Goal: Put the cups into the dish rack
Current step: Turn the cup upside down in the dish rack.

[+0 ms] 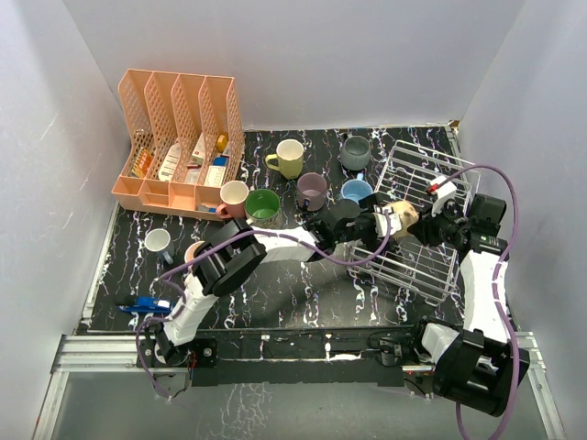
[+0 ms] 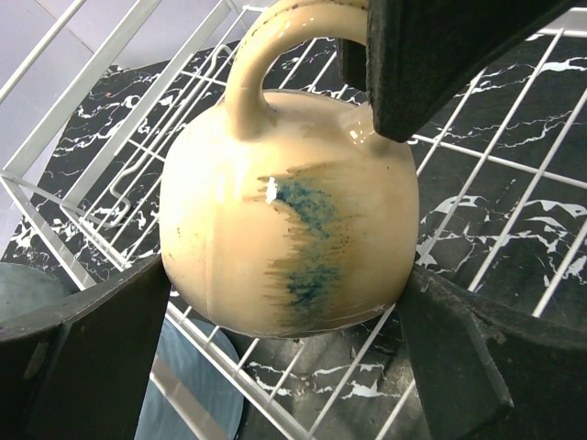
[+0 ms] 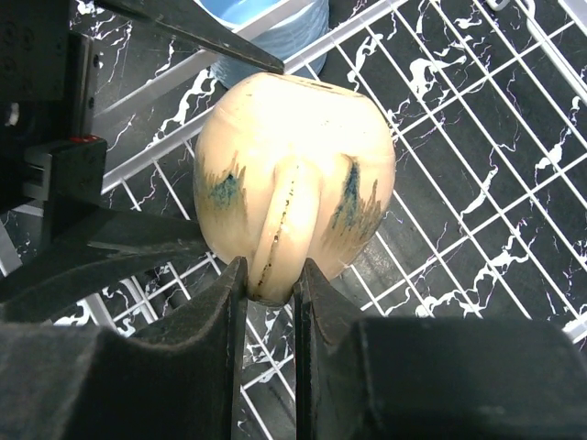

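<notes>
A tan cup (image 1: pixel 404 218) (image 2: pixel 284 211) (image 3: pixel 293 174) with blue-brown streaks hangs over the near left part of the wire dish rack (image 1: pixel 422 266) (image 2: pixel 92 137) (image 3: pixel 477 137). My right gripper (image 1: pixel 426 225) (image 3: pixel 271 275) is shut on its handle. My left gripper (image 1: pixel 381 223) (image 2: pixel 289 280) is open, its fingers (image 2: pixel 110 348) standing wide on either side of the cup's round body. On the table left of the rack stand yellow-green (image 1: pixel 289 158), grey (image 1: pixel 355 152), mauve (image 1: pixel 312 190), light blue (image 1: pixel 356 192), pink (image 1: pixel 234 197), green-inside (image 1: pixel 263 206) and white (image 1: pixel 159 242) cups.
A peach slotted organizer (image 1: pixel 179 142) with small items stands at the back left. A blue tool (image 1: pixel 147 305) lies at the near left table edge. Grey walls close in the left, back and right sides. The light blue cup (image 3: pixel 266 27) sits just outside the rack's edge.
</notes>
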`<control>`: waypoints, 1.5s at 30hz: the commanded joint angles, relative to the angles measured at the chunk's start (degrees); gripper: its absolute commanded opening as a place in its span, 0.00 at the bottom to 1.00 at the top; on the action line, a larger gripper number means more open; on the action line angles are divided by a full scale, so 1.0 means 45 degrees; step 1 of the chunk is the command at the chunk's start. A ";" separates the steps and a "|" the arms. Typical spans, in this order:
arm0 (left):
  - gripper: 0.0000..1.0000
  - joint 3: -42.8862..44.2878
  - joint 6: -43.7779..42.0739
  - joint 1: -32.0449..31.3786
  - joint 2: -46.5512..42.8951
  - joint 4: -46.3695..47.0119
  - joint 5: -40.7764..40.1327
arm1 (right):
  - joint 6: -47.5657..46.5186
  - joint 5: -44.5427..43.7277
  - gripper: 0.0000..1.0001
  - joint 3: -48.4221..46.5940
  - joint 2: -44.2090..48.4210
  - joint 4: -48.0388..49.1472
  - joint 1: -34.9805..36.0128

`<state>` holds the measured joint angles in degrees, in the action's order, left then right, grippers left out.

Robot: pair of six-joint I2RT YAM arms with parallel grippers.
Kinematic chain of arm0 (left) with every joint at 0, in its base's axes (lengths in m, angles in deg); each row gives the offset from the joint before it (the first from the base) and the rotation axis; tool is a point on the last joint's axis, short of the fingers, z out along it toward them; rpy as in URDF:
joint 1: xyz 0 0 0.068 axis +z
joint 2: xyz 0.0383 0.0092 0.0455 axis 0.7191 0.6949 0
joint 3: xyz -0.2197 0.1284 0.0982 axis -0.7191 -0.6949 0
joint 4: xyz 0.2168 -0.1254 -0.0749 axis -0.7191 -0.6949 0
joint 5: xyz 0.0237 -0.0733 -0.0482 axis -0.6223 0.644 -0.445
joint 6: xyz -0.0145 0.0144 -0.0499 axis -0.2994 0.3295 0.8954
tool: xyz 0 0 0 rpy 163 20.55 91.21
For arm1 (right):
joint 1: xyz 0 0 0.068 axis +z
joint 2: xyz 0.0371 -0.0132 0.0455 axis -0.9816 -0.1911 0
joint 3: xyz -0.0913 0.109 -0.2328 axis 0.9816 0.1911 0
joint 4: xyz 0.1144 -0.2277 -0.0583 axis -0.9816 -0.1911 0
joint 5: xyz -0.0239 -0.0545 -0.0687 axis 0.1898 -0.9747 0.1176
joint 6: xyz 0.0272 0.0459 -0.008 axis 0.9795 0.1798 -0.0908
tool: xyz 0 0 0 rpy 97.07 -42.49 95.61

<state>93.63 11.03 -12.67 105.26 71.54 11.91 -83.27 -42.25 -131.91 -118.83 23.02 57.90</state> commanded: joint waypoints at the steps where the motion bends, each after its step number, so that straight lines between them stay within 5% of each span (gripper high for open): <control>1: 0.97 -0.0429 0.0655 0.0162 -0.2187 0.0447 0.1179 | -0.1606 -0.1312 0.08 0.0777 -0.0107 0.1183 -0.0580; 21: 0.97 -0.1588 0.2206 0.0259 -0.4690 -0.0537 0.0573 | -0.4285 0.0575 0.09 0.1741 -0.0811 0.2976 -0.1311; 26: 0.97 -0.2329 0.4086 0.0508 -0.6244 -0.1381 -0.0146 | -0.4581 0.0740 0.29 0.1092 -0.1811 0.2589 -0.1304; 33: 0.96 -0.2994 0.6593 0.1215 -0.8446 -0.4432 -0.0202 | -0.4910 0.0558 0.42 -0.0455 -0.3209 0.0939 -0.1309; 40: 0.96 -0.3276 0.8678 0.3201 -1.0717 -0.8171 0.0861 | -0.5470 0.0316 0.68 -0.2016 -0.3449 -0.0553 -0.1311; 45: 0.97 -0.3654 0.8280 0.4603 -1.2425 -1.1532 0.0637 | -0.6717 0.0123 0.70 -0.3355 -0.4487 -0.2584 -0.1311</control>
<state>78.73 47.45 4.49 55.34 34.69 14.10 -107.95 -41.12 -141.40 -135.55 19.09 52.24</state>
